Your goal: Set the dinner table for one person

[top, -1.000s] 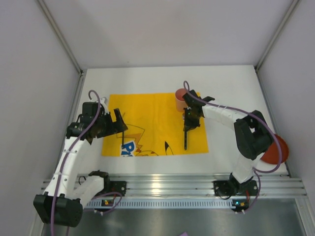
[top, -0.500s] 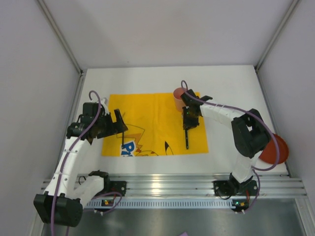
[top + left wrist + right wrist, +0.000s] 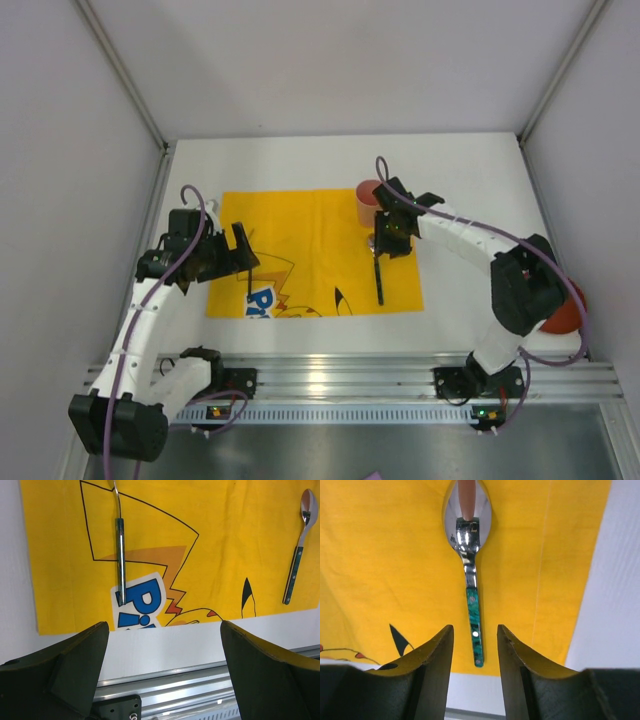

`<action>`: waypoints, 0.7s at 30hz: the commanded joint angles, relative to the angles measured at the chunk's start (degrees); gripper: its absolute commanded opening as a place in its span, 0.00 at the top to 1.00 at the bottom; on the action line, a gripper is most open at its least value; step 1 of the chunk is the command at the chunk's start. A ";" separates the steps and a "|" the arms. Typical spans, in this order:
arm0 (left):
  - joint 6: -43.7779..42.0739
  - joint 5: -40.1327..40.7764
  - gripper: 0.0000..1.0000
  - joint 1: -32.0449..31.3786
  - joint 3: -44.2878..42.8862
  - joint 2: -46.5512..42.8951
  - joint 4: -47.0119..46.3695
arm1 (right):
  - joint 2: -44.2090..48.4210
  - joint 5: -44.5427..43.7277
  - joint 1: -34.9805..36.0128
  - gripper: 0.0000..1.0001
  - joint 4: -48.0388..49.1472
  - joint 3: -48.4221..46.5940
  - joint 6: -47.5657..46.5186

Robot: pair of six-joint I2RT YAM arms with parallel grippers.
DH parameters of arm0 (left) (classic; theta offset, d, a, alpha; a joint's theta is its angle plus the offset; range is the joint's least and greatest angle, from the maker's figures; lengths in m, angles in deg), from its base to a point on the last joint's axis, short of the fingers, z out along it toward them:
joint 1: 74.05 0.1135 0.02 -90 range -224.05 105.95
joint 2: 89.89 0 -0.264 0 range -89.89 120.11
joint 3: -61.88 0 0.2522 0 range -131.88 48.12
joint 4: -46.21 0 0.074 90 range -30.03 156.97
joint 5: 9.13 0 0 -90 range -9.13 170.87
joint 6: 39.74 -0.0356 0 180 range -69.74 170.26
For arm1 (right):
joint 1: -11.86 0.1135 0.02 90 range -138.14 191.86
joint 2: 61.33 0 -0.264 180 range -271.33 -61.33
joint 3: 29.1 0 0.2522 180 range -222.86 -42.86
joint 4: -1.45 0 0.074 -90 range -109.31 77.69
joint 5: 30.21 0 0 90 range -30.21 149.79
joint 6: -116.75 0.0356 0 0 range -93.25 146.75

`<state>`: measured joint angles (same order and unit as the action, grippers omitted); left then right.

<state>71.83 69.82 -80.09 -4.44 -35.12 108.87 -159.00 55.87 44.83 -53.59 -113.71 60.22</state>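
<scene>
Directly beneath the right hand (image 3: 475, 630), jaws parted on nothing, the spoon (image 3: 471, 600) lies on the mat (image 3: 310, 230) on the table (image 3: 300, 160), handle toward the near edge; the left hand (image 3: 164, 630), wide open, is farther off.

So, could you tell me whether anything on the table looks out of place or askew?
Yes: the red plate sits off the yellow mat, at the right edge of the table, partly behind the right arm, while the mat's middle is bare. The spoon and cup look tidy.
</scene>
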 commanded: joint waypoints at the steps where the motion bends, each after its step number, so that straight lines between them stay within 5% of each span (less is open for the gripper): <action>1: 0.76 0.50 0.01 0.07 0.79 -1.32 -2.06 | 8.36 -4.24 0.96 0.59 -4.23 -1.04 -0.78; 8: 0.85 -0.02 0.01 0.07 1.58 -1.85 -3.20 | 21.79 -9.26 -7.55 0.56 -11.45 2.90 -4.02; 12: 0.67 -0.55 0.01 0.07 2.37 -2.20 -4.25 | 26.65 -6.65 -32.26 0.57 -13.30 10.71 -8.24; 15: 0.76 -0.82 0.01 0.07 2.54 -1.68 -4.43 | 24.82 -6.96 -43.84 0.58 -13.56 11.79 -10.62; 21: 0.85 -0.73 0.01 -0.81 2.63 -1.67 -4.61 | 16.73 -10.66 -51.32 0.59 -11.64 11.61 -9.57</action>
<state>71.89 69.74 -80.38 -1.92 -36.13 106.62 -139.55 47.21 -2.49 -64.98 -101.38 51.74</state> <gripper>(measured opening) 0.986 0.418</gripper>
